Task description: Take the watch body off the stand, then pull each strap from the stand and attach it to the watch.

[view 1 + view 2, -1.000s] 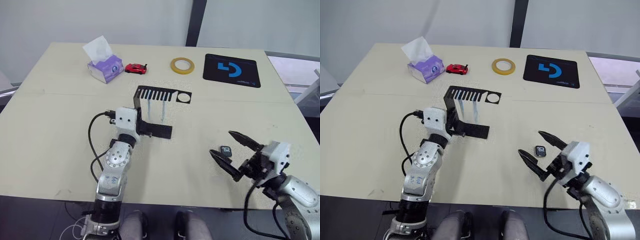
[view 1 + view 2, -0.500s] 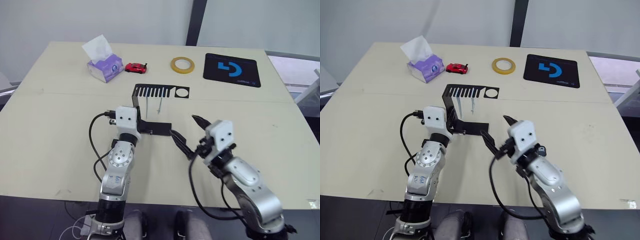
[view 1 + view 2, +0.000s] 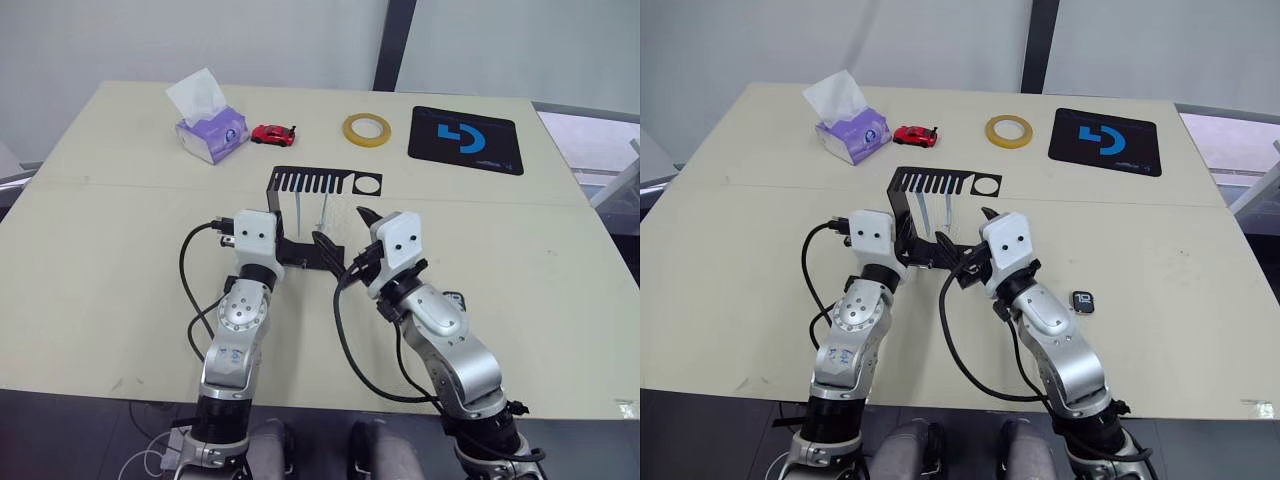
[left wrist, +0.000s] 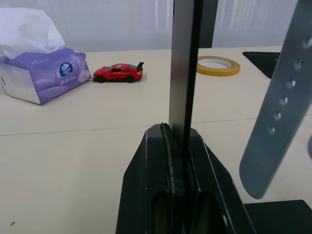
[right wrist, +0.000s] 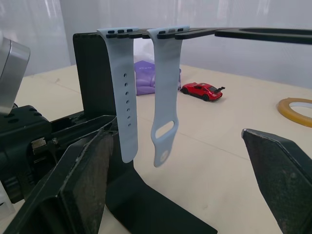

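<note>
Black metal is sitting pinched in my left pincer point(image 4: 174, 161), which is clamping the upright of the stand point(image 3: 902, 205). My right pincer point(image 3: 965, 243) is hanging spread wide just in front of the two straps point(image 5: 141, 102), which are dangling from the comb slots. The watch body point(image 3: 1082, 301) is lying on the surface point(image 3: 760, 250) beside my right forearm, well apart from the stand.

If I am closing too wide, I am likely catching both straps at once, or dragging the stand out of my left grip. From the head views I cannot quite tell which strap I am lined up on.

A second ago this right pincer was hovering by the watch body; now it is up at the stand.
</note>
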